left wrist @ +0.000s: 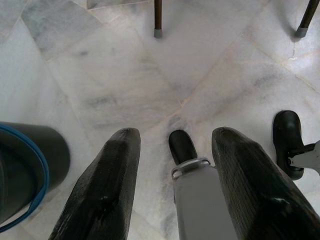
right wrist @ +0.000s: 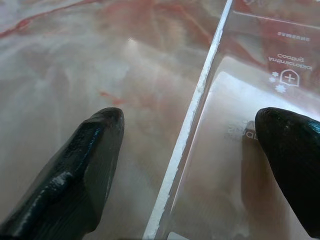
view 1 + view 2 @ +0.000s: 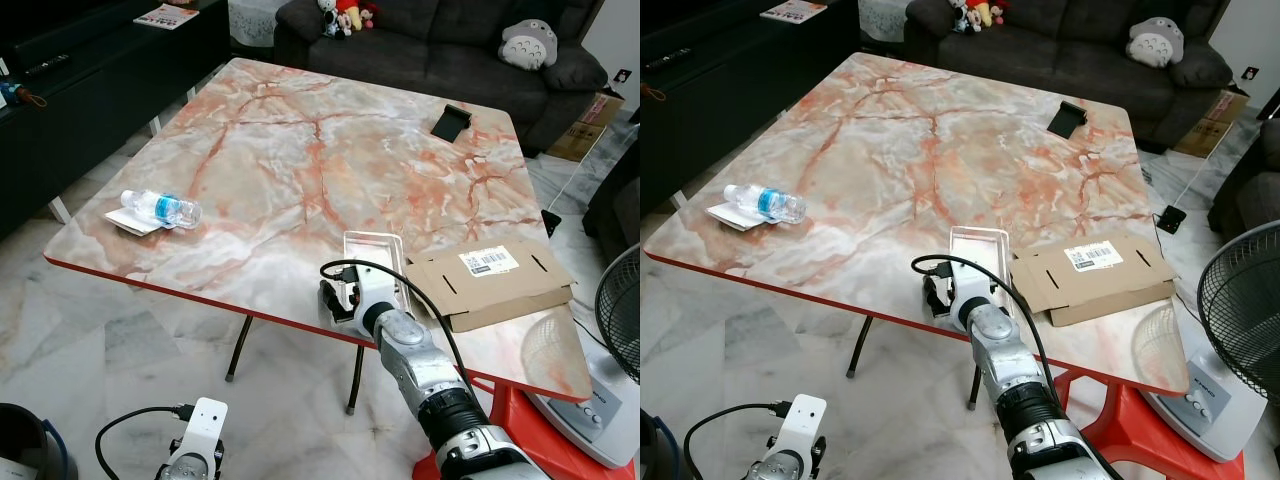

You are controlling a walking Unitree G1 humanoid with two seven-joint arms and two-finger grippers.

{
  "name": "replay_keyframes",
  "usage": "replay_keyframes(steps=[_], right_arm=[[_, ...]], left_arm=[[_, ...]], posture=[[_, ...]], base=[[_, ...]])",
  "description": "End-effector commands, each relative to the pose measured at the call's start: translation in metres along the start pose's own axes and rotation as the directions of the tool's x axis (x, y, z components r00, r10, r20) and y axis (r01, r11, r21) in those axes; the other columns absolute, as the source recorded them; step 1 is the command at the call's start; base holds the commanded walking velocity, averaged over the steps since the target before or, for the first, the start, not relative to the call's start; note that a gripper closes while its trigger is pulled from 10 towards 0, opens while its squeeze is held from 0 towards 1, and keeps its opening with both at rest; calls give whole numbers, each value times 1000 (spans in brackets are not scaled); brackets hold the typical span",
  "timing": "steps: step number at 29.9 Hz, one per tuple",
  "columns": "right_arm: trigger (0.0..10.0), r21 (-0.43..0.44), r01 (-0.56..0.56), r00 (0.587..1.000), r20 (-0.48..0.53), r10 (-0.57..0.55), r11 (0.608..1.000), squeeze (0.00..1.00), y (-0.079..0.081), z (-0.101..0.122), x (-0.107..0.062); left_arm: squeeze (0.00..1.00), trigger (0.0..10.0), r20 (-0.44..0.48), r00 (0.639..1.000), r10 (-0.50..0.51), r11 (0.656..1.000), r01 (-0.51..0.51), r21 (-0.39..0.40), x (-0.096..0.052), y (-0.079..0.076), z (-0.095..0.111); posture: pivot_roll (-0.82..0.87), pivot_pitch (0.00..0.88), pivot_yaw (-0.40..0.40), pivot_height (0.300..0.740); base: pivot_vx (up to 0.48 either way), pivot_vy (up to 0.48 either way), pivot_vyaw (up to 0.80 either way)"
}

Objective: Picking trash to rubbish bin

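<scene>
A clear plastic packaging tray (image 3: 372, 250) lies near the front edge of the marble table (image 3: 300, 150). My right gripper (image 2: 192, 150) is open and low over the table, its fingers (image 2: 90, 170) straddling the tray's white rim (image 2: 200, 95); one fingertip rests over the tray, the other over bare marble. An empty water bottle (image 3: 160, 208) lies on a scrap of paper (image 3: 130, 222) at the table's left edge. My left gripper (image 1: 177, 135) hangs open above the floor, holding nothing. The dark rubbish bin (image 3: 25, 440) stands on the floor at my lower left.
A flattened cardboard box (image 3: 490, 280) lies just right of the tray. A small black object (image 3: 451, 122) sits at the table's far side. A fan (image 3: 620, 310) and a red stool (image 3: 510, 410) stand to the right, a sofa (image 3: 450, 40) behind.
</scene>
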State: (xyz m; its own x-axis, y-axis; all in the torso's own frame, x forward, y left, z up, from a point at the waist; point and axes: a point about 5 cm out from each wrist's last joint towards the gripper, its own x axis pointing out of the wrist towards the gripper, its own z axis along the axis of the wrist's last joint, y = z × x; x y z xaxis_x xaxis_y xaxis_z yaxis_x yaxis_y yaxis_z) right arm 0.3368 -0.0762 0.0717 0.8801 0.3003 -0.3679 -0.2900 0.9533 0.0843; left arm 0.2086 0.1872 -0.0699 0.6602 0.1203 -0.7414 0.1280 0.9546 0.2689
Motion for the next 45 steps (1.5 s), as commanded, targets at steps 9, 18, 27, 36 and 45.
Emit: replay_keyframes(steps=[9, 18, 27, 36, 45], right_arm=[[0, 68, 30, 998, -65, -26, 997, 0, -4, -13, -2], [0, 69, 24, 998, -59, -20, 997, 0, -4, -11, -2], [0, 57, 16, 999, -42, -13, 998, 0, -4, -5, -1], [0, 51, 10, 999, -33, -8, 999, 0, -5, -2, -1], [0, 46, -5, 1000, -22, 6, 999, 0, -3, 1, 0]], left_arm=[[0, 10000, -29, 1000, -9, 1000, 9, 2, -1, -1, -8], [0, 10000, -29, 1000, -6, 1000, 6, 4, -1, -1, -8], [0, 10000, -29, 1000, -3, 1000, 3, 3, -1, -1, -8], [0, 10000, -27, 1000, -1, 1000, 1, 0, -1, -2, -7], [0, 10000, -28, 1000, -1, 1000, 1, -2, -1, -2, -7]], posture=[[63, 106, -150, 740], [63, 113, -152, 740], [62, 114, -154, 740], [62, 113, -156, 740], [62, 115, -159, 740]], base=[[0, 0, 0], [0, 0, 0], [0, 0, 0], [0, 0, 0], [0, 0, 0]])
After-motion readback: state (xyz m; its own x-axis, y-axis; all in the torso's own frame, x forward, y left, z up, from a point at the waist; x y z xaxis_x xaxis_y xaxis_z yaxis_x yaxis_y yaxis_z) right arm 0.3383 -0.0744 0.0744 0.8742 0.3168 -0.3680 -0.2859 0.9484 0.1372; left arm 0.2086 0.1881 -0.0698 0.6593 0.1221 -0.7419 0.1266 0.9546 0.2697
